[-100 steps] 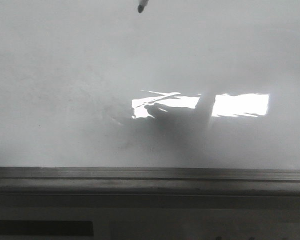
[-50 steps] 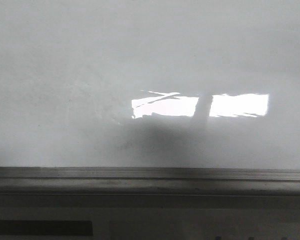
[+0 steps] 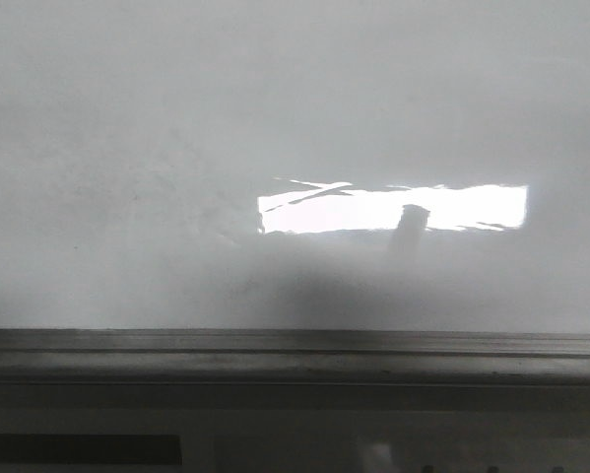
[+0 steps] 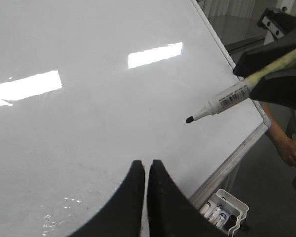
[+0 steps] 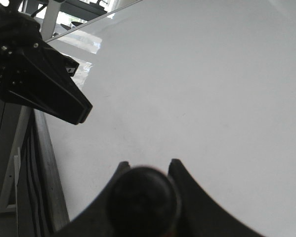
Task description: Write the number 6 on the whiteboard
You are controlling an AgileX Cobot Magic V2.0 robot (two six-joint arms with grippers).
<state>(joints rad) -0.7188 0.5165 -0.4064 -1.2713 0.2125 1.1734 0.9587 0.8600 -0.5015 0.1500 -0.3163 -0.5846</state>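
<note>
Above the whiteboard (image 4: pixel 88 123), the right gripper (image 4: pixel 278 61) clamps a marker (image 4: pixel 222 101) — tip at nine o'clock, off the surface — left gripper (image 4: pixel 146 170) nearly closed, holding nothing

The whiteboard (image 3: pixel 127 148) is glossy and smooth, throwing back bright glare, with faint smudgy patches. Its frame strip (image 3: pixel 295 347) looks like dull grey brushed metal, and the marker (image 4: pixel 222 101) has a smooth plastic barrel with a printed label.
</note>
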